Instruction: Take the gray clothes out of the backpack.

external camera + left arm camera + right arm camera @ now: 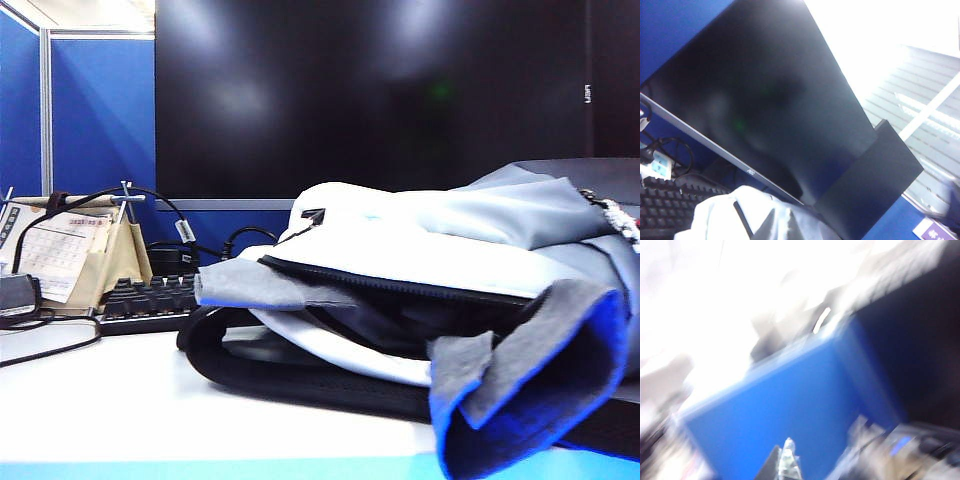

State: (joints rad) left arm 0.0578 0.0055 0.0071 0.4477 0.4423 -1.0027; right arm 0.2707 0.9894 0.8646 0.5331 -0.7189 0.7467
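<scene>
In front of a dark monitor [370, 90], both grippers, out of sight and pressed together, are needing to spread before pinching the clothes [520, 370] spilling from the backpack [400, 240] at near right.

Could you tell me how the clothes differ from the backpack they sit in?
The backpack is pale, smooth and large, lying on its side on the table; the clothes are darker gray, softer and smaller. The backpack has a black zipper; the clothes spill folded out of its opening. Both are gray fabric.
</scene>
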